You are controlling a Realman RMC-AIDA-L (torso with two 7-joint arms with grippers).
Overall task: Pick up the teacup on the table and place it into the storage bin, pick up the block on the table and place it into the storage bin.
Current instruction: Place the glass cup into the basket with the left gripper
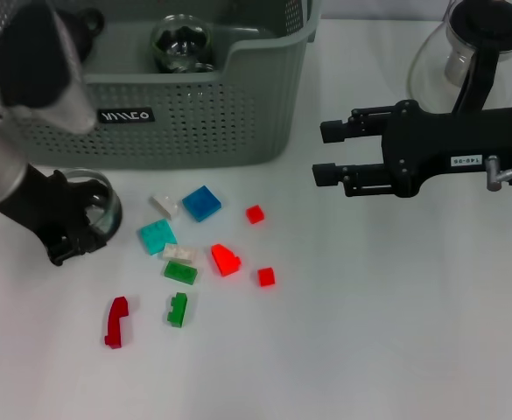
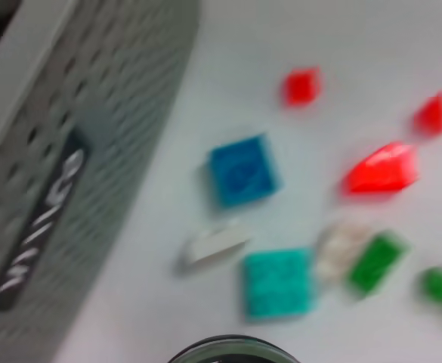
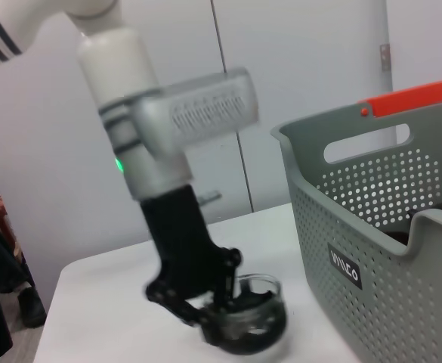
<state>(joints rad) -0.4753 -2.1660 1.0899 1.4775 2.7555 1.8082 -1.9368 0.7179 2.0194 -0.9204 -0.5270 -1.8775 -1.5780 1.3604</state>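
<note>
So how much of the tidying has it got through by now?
Partly. One clear glass cup already sits inside the grey-green perforated storage bin. The left gripper is closed on a second clear glass teacup, which is beside the bin's front, not in it. The small plastic blocks, such as the blue square one, all lie on the white table. The right gripper hangs open, empty.
</note>
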